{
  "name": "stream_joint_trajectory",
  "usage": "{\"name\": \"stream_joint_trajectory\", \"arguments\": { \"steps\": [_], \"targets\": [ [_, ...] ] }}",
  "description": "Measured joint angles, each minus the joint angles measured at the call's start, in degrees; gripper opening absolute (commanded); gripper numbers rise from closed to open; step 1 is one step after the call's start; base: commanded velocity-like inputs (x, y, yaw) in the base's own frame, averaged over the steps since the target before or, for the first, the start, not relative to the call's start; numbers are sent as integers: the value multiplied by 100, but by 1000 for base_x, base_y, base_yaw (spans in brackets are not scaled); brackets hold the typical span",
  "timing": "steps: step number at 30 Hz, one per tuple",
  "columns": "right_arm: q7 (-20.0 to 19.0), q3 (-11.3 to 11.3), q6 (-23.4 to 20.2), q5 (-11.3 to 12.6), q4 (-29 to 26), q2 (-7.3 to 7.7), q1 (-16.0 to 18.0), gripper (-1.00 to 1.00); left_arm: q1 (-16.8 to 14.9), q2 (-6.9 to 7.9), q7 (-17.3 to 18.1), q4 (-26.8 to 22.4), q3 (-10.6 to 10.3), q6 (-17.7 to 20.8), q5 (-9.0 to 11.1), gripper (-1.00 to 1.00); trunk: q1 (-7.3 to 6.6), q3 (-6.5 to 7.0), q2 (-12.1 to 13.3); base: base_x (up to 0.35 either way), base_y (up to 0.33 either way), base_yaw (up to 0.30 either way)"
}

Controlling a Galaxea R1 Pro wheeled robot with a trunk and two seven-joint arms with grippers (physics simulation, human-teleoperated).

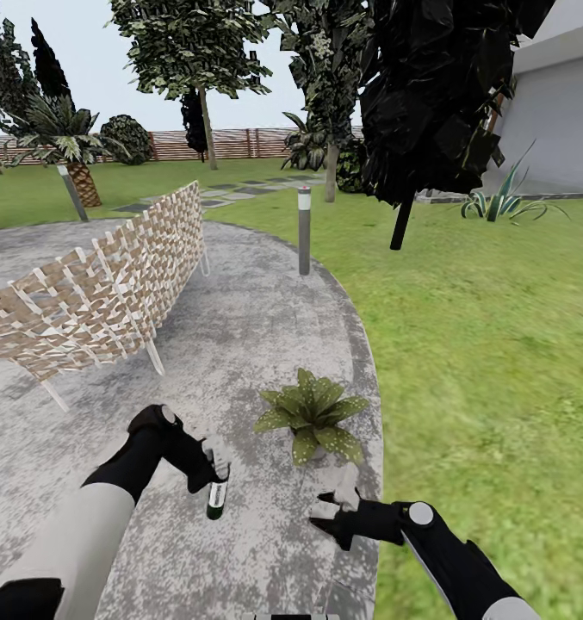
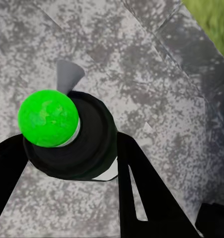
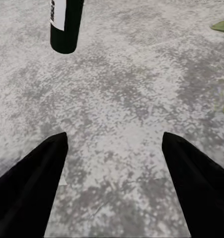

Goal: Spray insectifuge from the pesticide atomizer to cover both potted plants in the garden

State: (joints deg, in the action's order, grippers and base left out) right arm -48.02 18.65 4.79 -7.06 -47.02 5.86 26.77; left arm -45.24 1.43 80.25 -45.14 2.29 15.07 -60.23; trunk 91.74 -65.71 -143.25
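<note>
Upright, the pesticide atomizer (image 1: 217,497) hangs clamped in the left pincer (image 1: 212,461); right pincer (image 1: 336,508) spread.

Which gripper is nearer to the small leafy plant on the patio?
Right. The right gripper, open and empty, sits just in front of the plant; the left gripper, holding the bottle, is farther off to its side.

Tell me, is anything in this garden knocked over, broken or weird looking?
Nothing looks broken or spilled. The left gripper holds the pesticide atomizer over the grey patio, beside the potted plant. The right gripper is open. The wicker chair stands on its legs.
</note>
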Motion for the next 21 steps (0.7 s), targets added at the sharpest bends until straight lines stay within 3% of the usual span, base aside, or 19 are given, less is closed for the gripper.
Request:
{"name": "stream_joint_trajectory", "arguments": {
  "steps": [3,7,12,16,21],
  "targets": [
    [-54,8,-19,2,-133,-53,1,-100,42,-6,29,62,-115,-13,-2,-100,0,0,0,0,0,0],
    [-95,10,-33,-7,-170,-330,1,-100,181,-41,35,73,-351,-29,-3,-100,0,0,0,0,0,0],
    [-105,13,-246,-24,-250,-564,2,-100,199,-75,37,74,-404,-54,-6,-100,0,0,0,0,0,0],
    [-96,23,-336,-28,-401,-606,8,-100,201,-138,35,74,-486,-420,27,-100,0,0,0,0,0,0],
    [-96,23,-358,-31,-416,-610,7,-100,297,-254,34,74,-563,-514,28,-100,0,0,0,0,0,0]
  ]
}}
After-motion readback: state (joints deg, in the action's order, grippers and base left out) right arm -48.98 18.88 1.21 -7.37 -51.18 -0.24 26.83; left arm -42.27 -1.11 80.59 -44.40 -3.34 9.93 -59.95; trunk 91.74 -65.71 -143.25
